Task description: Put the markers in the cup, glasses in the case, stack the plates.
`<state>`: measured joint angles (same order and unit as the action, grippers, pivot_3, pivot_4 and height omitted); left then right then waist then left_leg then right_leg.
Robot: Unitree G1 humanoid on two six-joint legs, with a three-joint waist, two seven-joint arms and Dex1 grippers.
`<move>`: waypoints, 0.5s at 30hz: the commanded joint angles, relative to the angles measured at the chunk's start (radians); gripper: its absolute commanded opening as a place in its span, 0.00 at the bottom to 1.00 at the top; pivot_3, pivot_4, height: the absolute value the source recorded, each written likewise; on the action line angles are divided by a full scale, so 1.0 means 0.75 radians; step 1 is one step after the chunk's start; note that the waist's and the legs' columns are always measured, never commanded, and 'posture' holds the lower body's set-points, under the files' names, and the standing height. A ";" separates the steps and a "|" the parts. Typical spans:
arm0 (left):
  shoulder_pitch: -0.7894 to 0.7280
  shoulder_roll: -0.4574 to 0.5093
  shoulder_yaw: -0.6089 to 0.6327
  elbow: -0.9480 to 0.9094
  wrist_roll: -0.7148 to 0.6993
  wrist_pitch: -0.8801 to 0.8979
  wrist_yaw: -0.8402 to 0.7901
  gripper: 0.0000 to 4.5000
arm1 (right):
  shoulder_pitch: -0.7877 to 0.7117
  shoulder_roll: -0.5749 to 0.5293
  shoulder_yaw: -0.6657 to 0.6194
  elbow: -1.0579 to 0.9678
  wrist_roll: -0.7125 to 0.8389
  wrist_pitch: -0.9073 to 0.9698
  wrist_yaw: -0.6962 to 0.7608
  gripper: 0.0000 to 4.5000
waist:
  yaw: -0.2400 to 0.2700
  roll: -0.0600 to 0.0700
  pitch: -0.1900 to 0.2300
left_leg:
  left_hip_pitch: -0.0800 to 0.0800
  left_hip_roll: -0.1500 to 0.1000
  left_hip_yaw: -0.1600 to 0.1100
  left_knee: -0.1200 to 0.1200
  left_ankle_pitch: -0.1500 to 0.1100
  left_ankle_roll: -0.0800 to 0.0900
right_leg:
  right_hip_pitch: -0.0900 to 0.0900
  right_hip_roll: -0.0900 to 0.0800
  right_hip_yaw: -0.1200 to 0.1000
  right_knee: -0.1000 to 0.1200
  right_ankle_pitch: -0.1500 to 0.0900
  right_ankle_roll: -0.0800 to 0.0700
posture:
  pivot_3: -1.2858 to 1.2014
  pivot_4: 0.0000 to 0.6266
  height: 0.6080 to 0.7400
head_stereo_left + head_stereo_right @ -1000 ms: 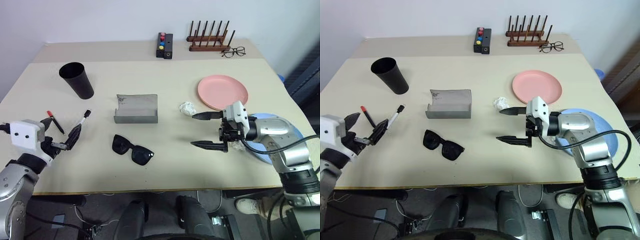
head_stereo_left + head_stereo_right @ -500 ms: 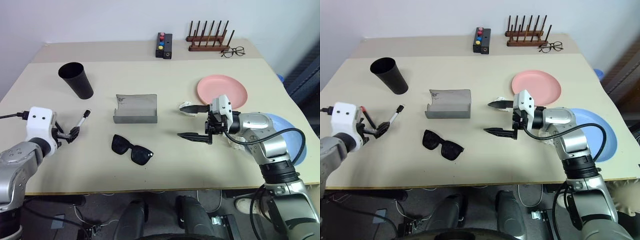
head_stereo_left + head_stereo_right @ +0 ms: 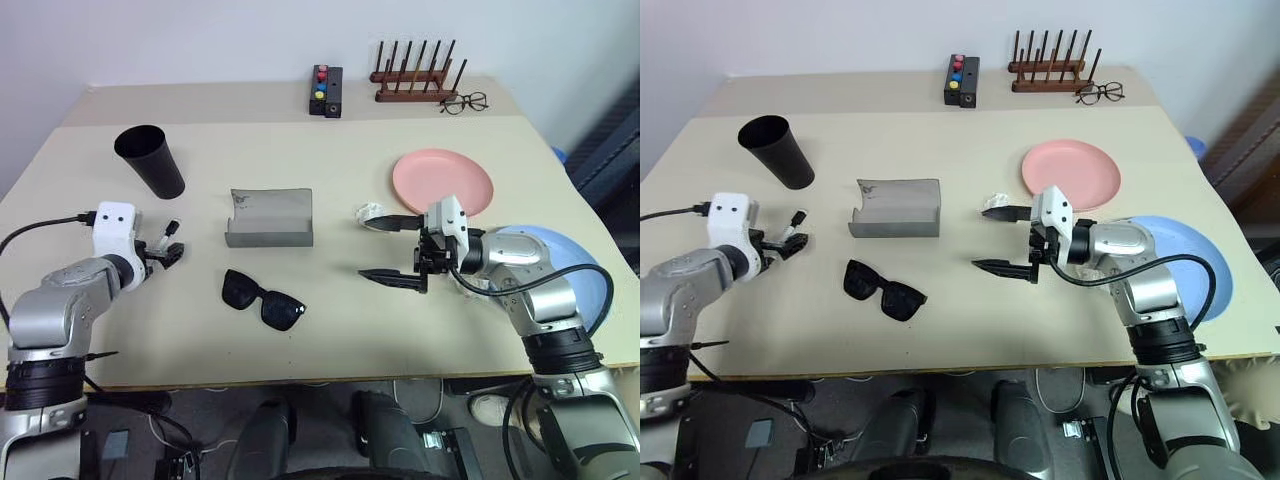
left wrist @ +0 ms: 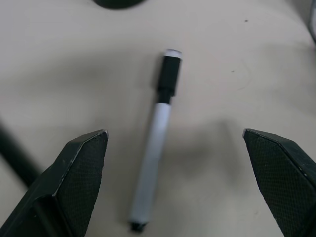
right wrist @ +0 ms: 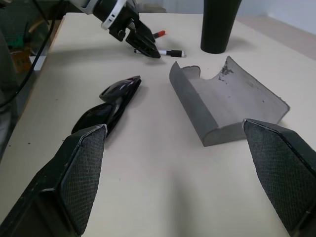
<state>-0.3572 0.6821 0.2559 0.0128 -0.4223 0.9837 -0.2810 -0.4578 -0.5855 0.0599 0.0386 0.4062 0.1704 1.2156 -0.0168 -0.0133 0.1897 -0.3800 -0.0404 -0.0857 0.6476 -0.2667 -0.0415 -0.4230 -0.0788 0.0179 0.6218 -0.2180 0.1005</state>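
Note:
The white marker (image 4: 157,129) with black ends lies on the table between the spread fingers of my open left gripper (image 3: 165,253), which hovers just over it. The dark marker (image 4: 15,154) lies beside it, its red end (image 5: 159,34) showing past the fingers. The black cup (image 3: 150,160) stands at the far left. The black sunglasses (image 3: 263,299) lie near the front, and the open grey case (image 3: 270,217) sits behind them. My right gripper (image 3: 385,248) is open and empty, pointing left above the table. The pink plate (image 3: 443,183) and the blue plate (image 3: 580,280) lie at the right.
A crumpled white scrap (image 3: 372,212) lies by the right gripper's far finger. At the back stand a black box with coloured buttons (image 3: 328,90), a wooden peg rack (image 3: 415,82) and clear eyeglasses (image 3: 465,102). Bare tabletop lies between the sunglasses and the right gripper.
My left gripper has moved inward and down over the table's left side until it stands over the white marker. The right gripper has stayed open at about the same spot.

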 commanded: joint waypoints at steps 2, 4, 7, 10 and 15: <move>-0.055 0.014 -0.018 0.076 0.053 0.028 0.002 0.99 | 0.016 -0.027 -0.042 -0.101 0.023 0.009 -0.024 1.00 | 0.001 0.000 0.000 | 0.000 0.000 0.000 0.000 0.000 0.000 | 0.000 0.000 0.000 0.000 0.001 0.002 | 0.52 0.24 1.00; -0.087 0.006 -0.032 0.108 0.068 0.032 0.006 0.99 | 0.021 -0.031 -0.042 -0.133 0.028 0.033 -0.045 1.00 | 0.002 0.000 0.000 | 0.000 0.000 0.000 0.000 0.000 0.000 | 0.000 0.000 0.000 0.001 0.001 0.002 | 0.52 0.24 1.00; -0.141 -0.004 -0.065 0.162 0.096 0.026 0.005 0.94 | 0.015 -0.033 -0.039 -0.179 0.036 0.079 -0.078 1.00 | 0.005 0.000 0.000 | 0.001 0.000 0.000 0.001 0.001 -0.001 | 0.000 0.000 0.000 0.004 0.001 0.002 | 0.52 0.24 1.00; -0.167 -0.001 -0.089 0.175 0.112 0.035 -0.004 0.70 | 0.013 -0.038 -0.039 -0.220 0.045 0.118 -0.100 1.00 | 0.004 0.000 0.000 | 0.002 0.000 0.000 0.001 0.001 -0.002 | 0.000 0.000 0.000 0.006 0.001 0.002 | 0.52 0.24 1.00; -0.182 -0.004 -0.083 0.223 0.123 0.059 0.002 0.13 | 0.003 -0.036 -0.037 -0.249 0.051 0.161 -0.122 1.00 | -0.003 0.000 0.000 | 0.004 0.000 0.000 0.000 0.001 -0.002 | 0.000 0.000 0.001 0.008 0.001 0.002 | 0.52 0.24 1.00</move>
<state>-0.4972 0.6739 0.1805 0.1591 -0.3521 1.0107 -0.2849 -0.4389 -0.6065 0.0568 -0.1042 0.4173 0.2877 1.1298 -0.0190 -0.0134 0.1897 -0.3765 -0.0404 -0.0854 0.6476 -0.2659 -0.0428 -0.4230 -0.0788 0.0190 0.6278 -0.2175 0.1020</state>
